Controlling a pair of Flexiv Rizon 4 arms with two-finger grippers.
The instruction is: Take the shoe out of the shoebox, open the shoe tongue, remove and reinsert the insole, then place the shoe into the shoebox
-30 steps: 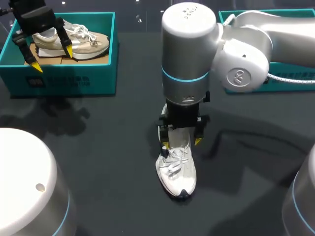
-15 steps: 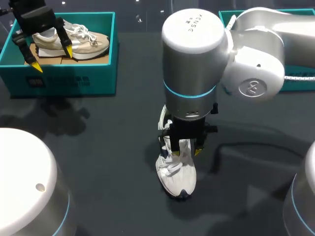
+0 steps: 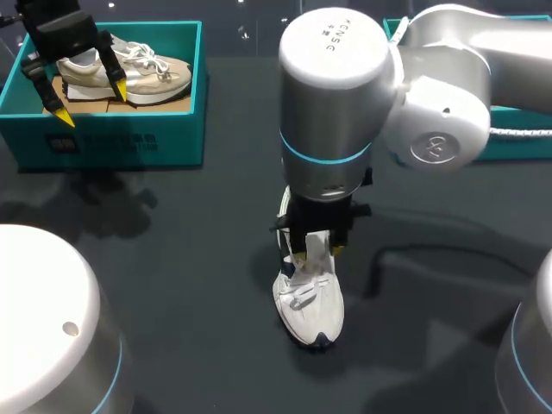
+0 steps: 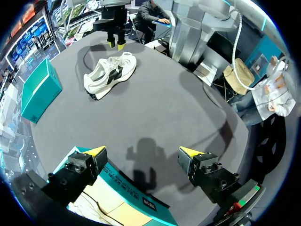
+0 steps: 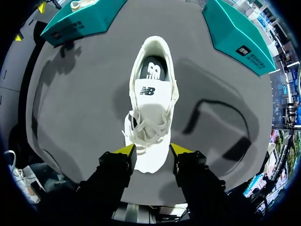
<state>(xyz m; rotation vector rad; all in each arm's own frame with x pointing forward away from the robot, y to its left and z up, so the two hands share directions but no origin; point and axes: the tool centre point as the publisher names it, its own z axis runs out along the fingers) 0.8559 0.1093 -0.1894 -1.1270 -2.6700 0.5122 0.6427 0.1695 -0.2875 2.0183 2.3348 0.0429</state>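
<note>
Left end effector (image 3: 92,103) far left, fingers spread wide; right end effector (image 5: 153,149) pointing straight down, centre.

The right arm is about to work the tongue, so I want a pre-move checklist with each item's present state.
1. White lace-up shoe on the dark table, outside any box: ok.
2. Right gripper over that shoe: ok.
3. Its grip on the shoe: none.
4. Dark insole inside the shoe: ok.
5. Left gripper open, away over the teal shoebox holding a beige shoe: ok.

Our right arm (image 3: 332,95) was a silver cylinder with white joints, a cyan ring (image 3: 323,157) and a white cable (image 3: 517,134); our left gripper (image 3: 92,103) was black, yellow-tipped.
</note>
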